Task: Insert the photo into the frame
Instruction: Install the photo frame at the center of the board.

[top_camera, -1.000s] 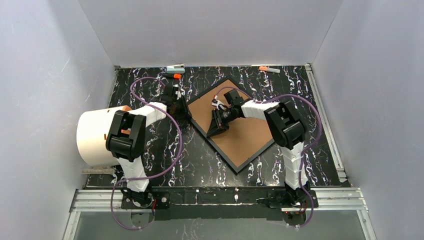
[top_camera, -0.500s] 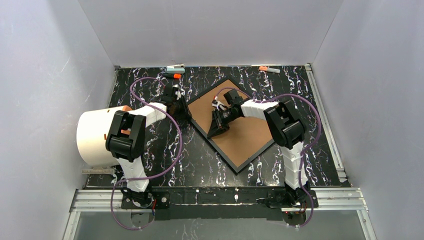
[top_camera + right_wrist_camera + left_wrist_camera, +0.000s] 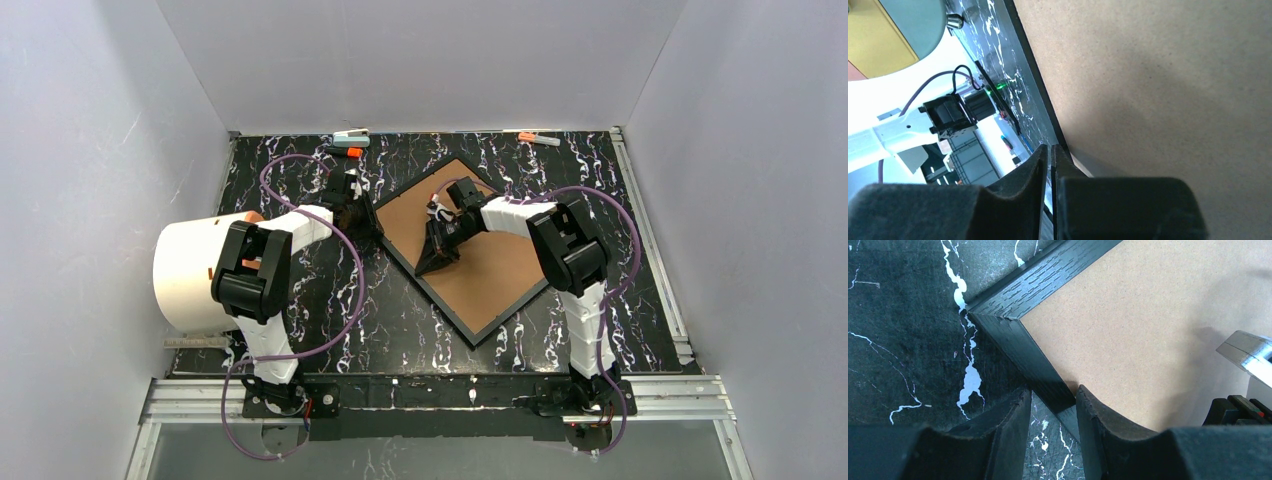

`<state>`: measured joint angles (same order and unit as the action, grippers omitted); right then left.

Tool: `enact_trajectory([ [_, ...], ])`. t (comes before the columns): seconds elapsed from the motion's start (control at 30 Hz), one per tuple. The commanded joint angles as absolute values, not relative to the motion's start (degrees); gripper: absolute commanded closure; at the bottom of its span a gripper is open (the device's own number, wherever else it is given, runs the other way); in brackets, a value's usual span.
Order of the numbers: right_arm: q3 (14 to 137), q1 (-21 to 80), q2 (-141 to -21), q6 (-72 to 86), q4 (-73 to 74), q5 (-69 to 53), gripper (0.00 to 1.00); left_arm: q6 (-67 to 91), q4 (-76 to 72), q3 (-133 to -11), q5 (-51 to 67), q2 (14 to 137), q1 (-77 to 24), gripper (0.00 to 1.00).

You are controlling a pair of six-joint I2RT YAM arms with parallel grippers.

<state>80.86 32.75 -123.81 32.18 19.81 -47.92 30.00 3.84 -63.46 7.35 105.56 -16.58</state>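
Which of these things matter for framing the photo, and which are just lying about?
Job: frame, lying face down; board set in it; photo not in view.
Lying about: white roll; far-left clip; far-right clip.

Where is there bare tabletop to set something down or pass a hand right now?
Free: the table's near strip between the frame's near corner and the arm bases, and the far right corner between frame and right rail. Crowded: left of the frame, where the left arm, its cable and the white cylinder sit; clips line the far edge.
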Motion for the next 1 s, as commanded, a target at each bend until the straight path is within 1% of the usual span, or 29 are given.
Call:
enact_trajectory([
  [0.0,79.8,30.5,-128.4,28.8,23.8,-26.8,0.82,27.3,9.9,-61.5,6.5,106.6,-16.7,0.65],
  [0.5,79.2,29.0,-128.7,27.8,27.1,-15.8,0.83,26.6,10.5,-61.5,5.7,107.0,-16.5,0.65],
  [0.67,77.8,28.7,-127.5,27.8,26.0,-13.9,0.83,26.5,10.6,-61.5,5.8,107.0,-16.4,0.65],
  [0.8,76.3,28.7,-124.0,27.8,23.0,-14.8,0.81,26.5,10.7,-61.9,6.2,106.8,-16.4,0.65],
  [0.9,75.4,28.7,-118.7,27.8,20.5,-16.3,0.77,26.4,11.0,-62.8,8.0,106.4,-16.3,0.61],
  [0.97,74.5,28.6,-114.7,27.9,18.6,-17.7,0.72,26.2,11.0,-63.3,9.4,105.6,-16.3,0.53],
])
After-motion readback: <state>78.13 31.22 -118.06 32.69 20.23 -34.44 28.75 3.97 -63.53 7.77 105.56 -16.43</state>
